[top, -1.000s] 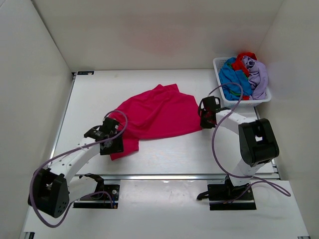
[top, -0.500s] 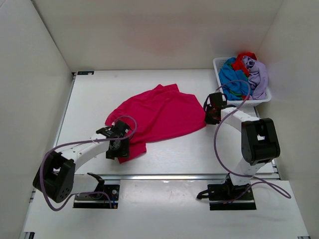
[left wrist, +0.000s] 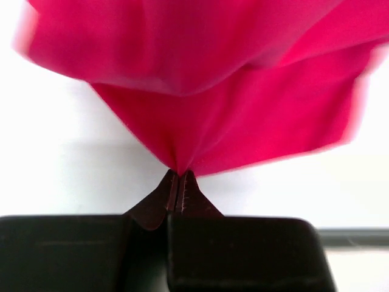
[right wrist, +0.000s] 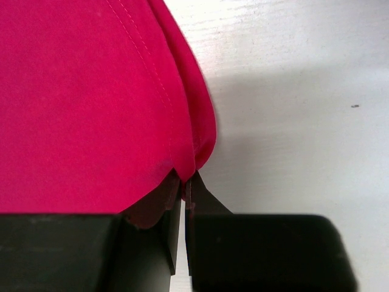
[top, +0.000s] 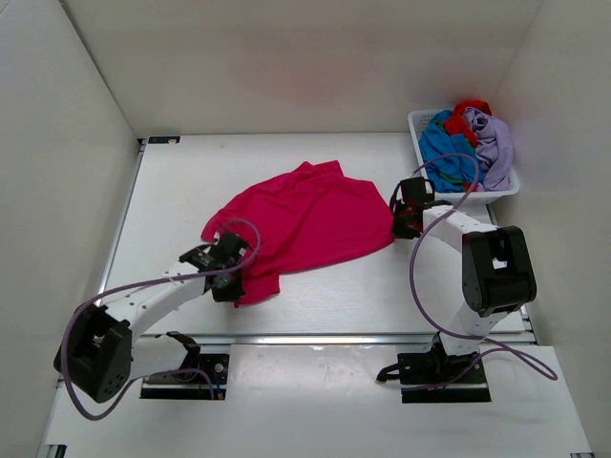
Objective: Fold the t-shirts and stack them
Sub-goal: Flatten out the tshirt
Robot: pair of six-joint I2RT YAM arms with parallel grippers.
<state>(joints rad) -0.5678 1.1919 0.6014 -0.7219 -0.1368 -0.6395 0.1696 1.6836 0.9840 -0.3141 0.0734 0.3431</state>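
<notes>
The magenta t-shirt [top: 305, 215] lay rumpled across the middle of the bench [top: 191, 181]; the left gripper [left wrist: 180, 179] was clenched on a pinch of its near-left edge; the right gripper [right wrist: 184, 188] was clenched on its right hem; blue, red and lavender t-shirts [top: 468, 143] sat heaped in the white basket [top: 418, 134] at the far right corner.

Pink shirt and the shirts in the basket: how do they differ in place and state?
The pink shirt lies spread on the table; the basket shirts are bunched in the basket. The pink shirt is pinched by the left gripper and the right gripper; nothing holds the basket shirts. The pink shirt is one colour; the basket shirts are blue, red and lavender. None is folded yet.
</notes>
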